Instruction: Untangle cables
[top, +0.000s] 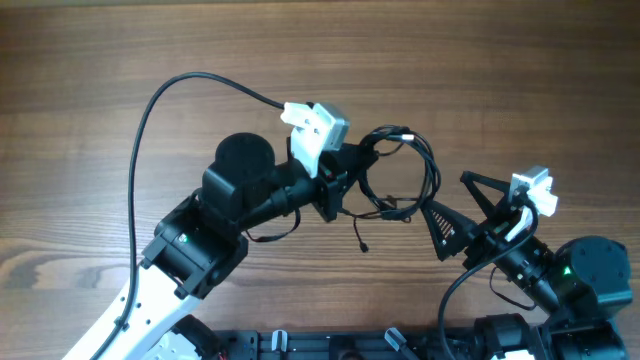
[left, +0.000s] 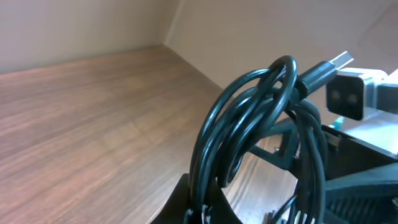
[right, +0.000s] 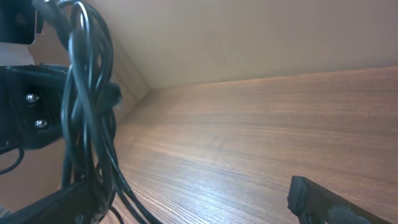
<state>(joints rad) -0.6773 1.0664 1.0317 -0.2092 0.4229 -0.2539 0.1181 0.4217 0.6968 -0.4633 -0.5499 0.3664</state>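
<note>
Cables (left: 211, 134) are hanging as a looped bundle, pinched in the fingers of the left gripper (top: 352, 172). The right gripper (top: 447, 195) is hovering just beside the loop, fingers wide. Its best move, I judge, is closing on one outer strand and pulling away slowly.

Beneath me the bench (top: 90, 70) is brown wood. Seen from above, its grain runs side to side. From my wrists I see a soft sheen on its boards and plain, pale beige walls (left: 267, 31) rising behind it, two panels meeting in a corner.
</note>
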